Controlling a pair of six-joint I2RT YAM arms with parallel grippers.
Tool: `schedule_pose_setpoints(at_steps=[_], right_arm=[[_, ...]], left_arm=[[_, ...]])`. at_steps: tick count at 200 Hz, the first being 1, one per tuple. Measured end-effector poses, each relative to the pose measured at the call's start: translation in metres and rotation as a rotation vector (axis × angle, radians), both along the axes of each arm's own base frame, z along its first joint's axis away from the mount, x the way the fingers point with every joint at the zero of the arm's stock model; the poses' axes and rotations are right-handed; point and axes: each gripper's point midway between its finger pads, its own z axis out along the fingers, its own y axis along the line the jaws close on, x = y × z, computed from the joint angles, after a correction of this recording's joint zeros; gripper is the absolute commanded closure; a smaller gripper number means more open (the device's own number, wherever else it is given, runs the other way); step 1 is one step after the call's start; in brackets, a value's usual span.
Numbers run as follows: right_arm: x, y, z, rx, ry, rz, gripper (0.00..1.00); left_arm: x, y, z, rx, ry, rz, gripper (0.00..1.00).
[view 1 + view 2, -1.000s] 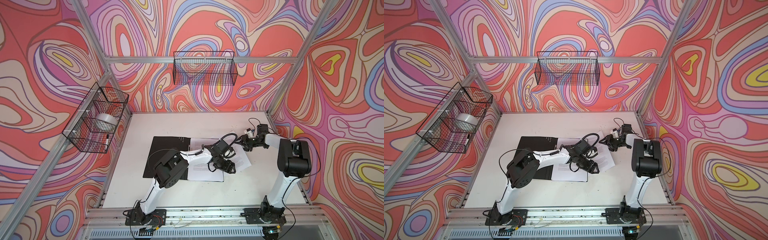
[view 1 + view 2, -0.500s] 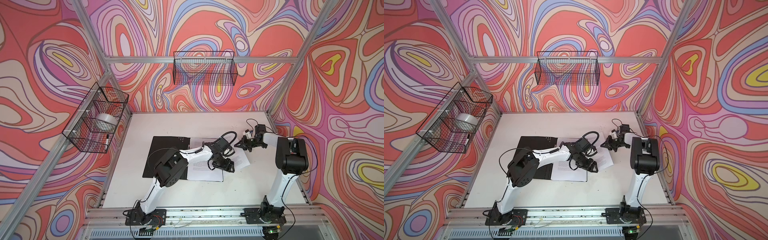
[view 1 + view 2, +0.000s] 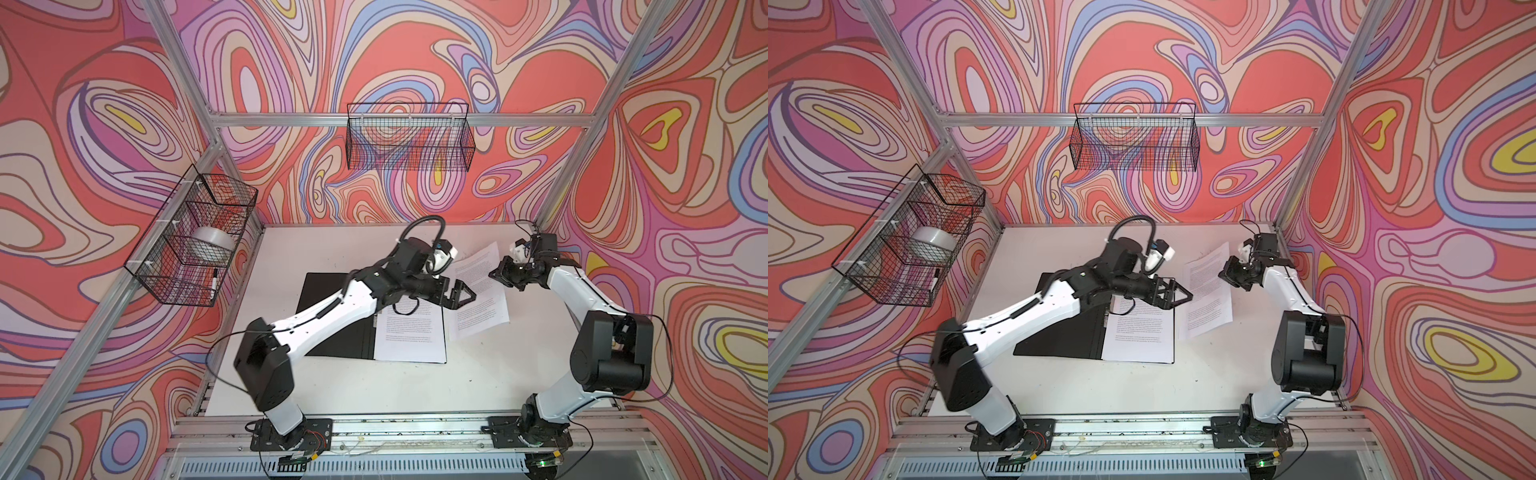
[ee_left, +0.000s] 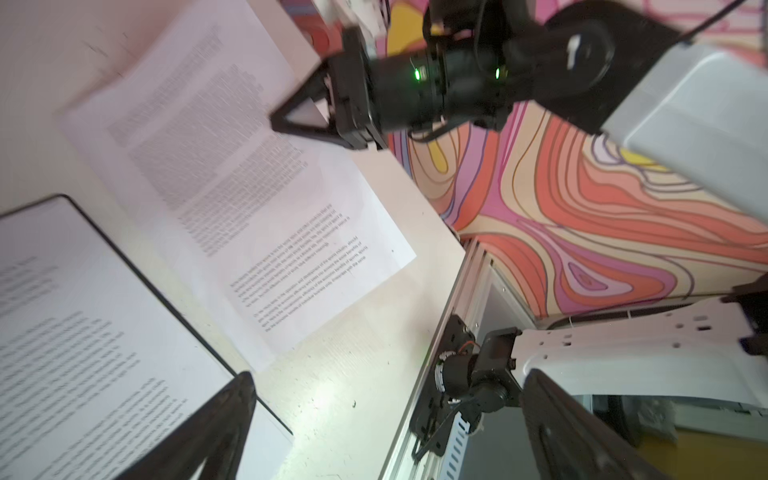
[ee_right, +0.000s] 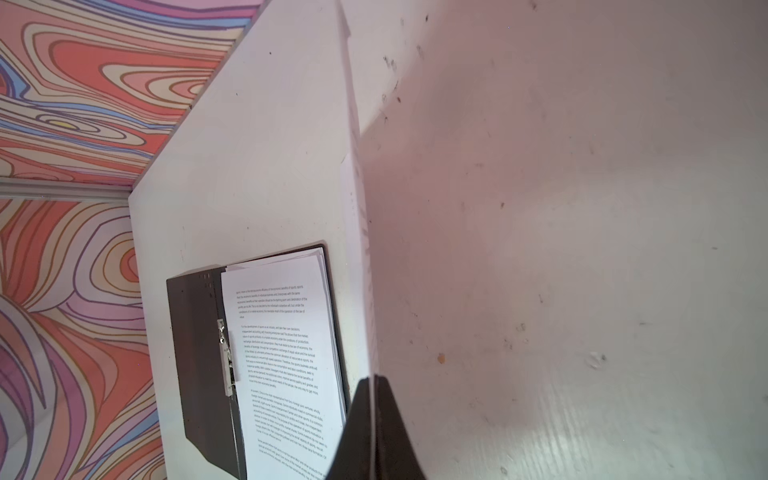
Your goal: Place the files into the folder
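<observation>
On tbl (image 3: 332,390), flat black folder (image 5: 193,353), L fingers (image 3: 460,294) spread, R fingers (image 5: 365,436) pinching thin paper file (image 3: 478,286)

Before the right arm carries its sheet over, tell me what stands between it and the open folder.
The open left gripper hovers at the folder-side edge of the sheet, right on the path to the folder. Nothing else visible blocks it. The right gripper is shut on the sheet.

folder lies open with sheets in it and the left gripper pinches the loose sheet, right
Wrong arm: the right gripper pinches the loose sheet, as the right wrist view shows. The folder does lie open with sheets in it.
</observation>
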Motion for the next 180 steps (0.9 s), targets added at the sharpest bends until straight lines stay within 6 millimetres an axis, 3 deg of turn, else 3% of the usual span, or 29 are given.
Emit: schedule_pose_setpoints(at_steps=[11,32,74,107,128,147,180], right_arm=[[-0.002,-0.001,0.013,-0.009,-0.019,-0.009,1.00],[-0.006,0.006,0.035,-0.024,-0.055,-0.009,1.00],[-0.007,0.051,0.068,-0.007,-0.102,0.054,1.00],[-0.008,0.091,0.083,0.024,-0.116,0.097,1.00],[-0.004,0.126,0.096,0.051,-0.139,0.136,1.00],[-0.003,0.157,0.102,0.079,-0.151,0.170,1.00],[-0.004,0.201,0.103,0.145,-0.149,0.203,1.00]], left_arm=[[0.005,0.032,0.004,0.000,-0.045,0.076,0.00],[0.007,0.087,-0.010,0.062,-0.118,0.207,0.00],[-0.010,0.155,-0.038,0.234,-0.271,0.327,0.00],[-0.018,0.185,-0.036,0.287,-0.375,0.381,0.00],[-0.019,0.198,-0.049,0.332,-0.397,0.411,0.00],[-0.019,0.202,-0.065,0.379,-0.385,0.411,0.00],[-0.016,0.202,-0.070,0.409,-0.390,0.404,0.00]])
